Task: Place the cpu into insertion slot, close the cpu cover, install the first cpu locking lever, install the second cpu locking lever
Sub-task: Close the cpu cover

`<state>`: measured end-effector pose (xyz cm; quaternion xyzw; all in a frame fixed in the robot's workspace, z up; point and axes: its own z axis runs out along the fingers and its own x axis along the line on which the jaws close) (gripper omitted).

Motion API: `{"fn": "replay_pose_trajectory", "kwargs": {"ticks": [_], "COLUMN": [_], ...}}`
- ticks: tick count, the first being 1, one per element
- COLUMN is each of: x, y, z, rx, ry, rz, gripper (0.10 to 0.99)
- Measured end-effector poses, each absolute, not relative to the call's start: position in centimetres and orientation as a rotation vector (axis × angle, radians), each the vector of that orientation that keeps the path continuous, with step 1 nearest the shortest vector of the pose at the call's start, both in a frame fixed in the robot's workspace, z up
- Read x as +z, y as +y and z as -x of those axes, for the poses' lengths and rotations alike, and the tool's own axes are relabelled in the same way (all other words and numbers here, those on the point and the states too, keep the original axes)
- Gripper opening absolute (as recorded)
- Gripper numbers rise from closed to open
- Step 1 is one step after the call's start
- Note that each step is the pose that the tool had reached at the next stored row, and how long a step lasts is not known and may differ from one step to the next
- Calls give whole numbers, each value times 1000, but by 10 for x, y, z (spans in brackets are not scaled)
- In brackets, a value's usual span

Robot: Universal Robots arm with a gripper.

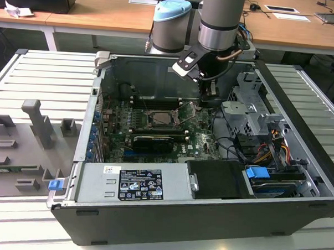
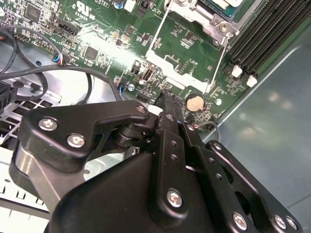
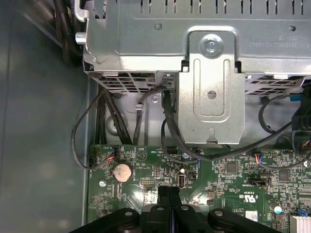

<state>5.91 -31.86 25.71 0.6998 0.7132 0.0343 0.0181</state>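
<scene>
**Claw [image 2: 166, 98] pressed shut, its tip low over the green board, just short of the raised cpu cover [image 2: 181, 67].**

The claw's black linkage crowds the lower half of the second wrist view. In the first wrist view its fingers [image 3: 164, 196] meet with nothing pinched between them, near the round coin cell [image 3: 121, 171]. From the tip, the cover lies toward the upper right of the second wrist view. Its thin rods [image 2: 156, 31] run on that same line up to the insertion slot [image 2: 206, 14] at the top edge, so the cover sits between claw and slot. The long black memory slots [image 2: 262, 34] lie further right. A pale slab inside the slot's rim is probably the cpu [image 2: 216, 3], though little of it shows. In the exterior view, the slot lies left of the claw inside the open computer case [image 1: 151, 229].
</scene>
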Motion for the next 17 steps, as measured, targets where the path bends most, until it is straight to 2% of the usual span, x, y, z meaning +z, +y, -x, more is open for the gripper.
{"fn": "replay_pose_trajectory", "kwargs": {"ticks": [12, 17], "x": [245, 246], "y": [-319, -319], "z": [-57, -33], "rx": [106, 107], "ry": [2215, 2215], "rz": [-2174, -2174], "gripper": [106, 106]}}
